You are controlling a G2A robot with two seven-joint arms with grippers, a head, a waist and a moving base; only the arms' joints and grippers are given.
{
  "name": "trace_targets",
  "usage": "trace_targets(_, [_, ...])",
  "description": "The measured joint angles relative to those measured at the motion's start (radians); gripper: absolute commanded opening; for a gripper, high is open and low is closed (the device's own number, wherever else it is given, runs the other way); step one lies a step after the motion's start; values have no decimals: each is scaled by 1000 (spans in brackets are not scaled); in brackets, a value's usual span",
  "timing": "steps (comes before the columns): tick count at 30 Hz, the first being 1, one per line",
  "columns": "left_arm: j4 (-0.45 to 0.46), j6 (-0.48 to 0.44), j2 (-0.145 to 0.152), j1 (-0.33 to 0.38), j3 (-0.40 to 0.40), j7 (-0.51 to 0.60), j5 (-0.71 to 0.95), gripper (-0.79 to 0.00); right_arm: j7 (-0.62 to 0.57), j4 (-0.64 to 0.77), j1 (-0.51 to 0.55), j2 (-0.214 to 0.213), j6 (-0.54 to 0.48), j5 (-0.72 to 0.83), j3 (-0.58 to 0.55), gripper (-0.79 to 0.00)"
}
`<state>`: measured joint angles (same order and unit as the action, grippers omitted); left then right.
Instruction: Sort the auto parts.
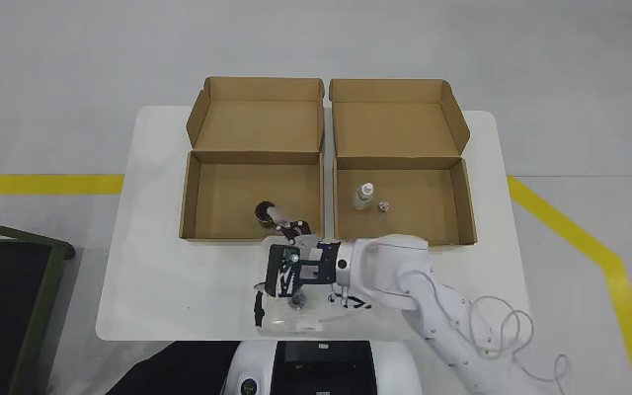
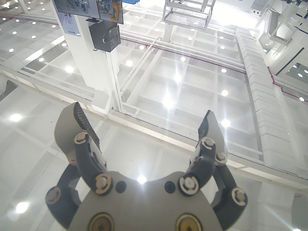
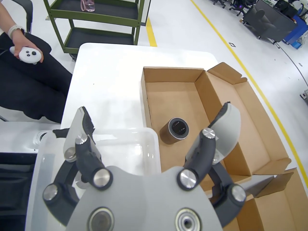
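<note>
Well along, seemingly: 1 dark cylinder (image 1: 266,210) in left box (image 1: 202,193), white bottle (image 1: 364,195) and small piece (image 1: 383,205) in right box (image 1: 430,212); left hand (image 2: 143,110) and right hand (image 3: 156,109) open, empty.

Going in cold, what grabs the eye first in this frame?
Two open cardboard boxes sit side by side on the white table: the left box holds a dark metal cylinder, the right box a small white bottle and a tiny part. The right gripper, fingers open, hangs over a clear plastic tray beside the left box; the left gripper, also open, points at the ceiling.
</note>
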<state>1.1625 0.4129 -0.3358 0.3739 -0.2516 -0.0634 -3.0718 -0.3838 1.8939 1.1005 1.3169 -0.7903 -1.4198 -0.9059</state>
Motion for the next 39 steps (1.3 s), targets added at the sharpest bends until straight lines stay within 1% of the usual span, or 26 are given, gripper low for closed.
trace_targets(6, [0,0,0,0,0,0,0,0,-14,52,75,-29,-101,-77,-36,0])
trace_targets(11, [0,0,0,0,0,0,0,0,-44,72,127,-48,-139,-121,-64,0])
trace_targets(15, [0,0,0,0,0,0,0,0,-74,78,151,-60,-168,-156,-69,-74])
trace_targets(17, [0,0,0,0,0,0,0,0,-80,74,157,-63,-174,-158,-69,-86])
trace_targets(21, [0,0,0,0,0,0,0,0,-105,65,160,-69,-186,-173,-64,-65])
trace_targets(23, [0,0,0,0,0,0,0,0,-115,58,162,-71,-191,-174,-58,-80])
trace_targets(24, [0,0,0,0,0,0,0,0,-119,52,163,-72,-192,-171,-53,-74])
trace_targets(35, [0,0,0,0,0,0,0,0,-151,-32,141,-70,-177,-159,15,-148])
trace_targets(38, [0,0,0,0,0,0,0,0,-150,-58,128,-67,-159,-164,35,-212])
trace_targets(39, [0,0,0,0,0,0,0,0,-149,-68,123,-66,-152,-164,42,-219])
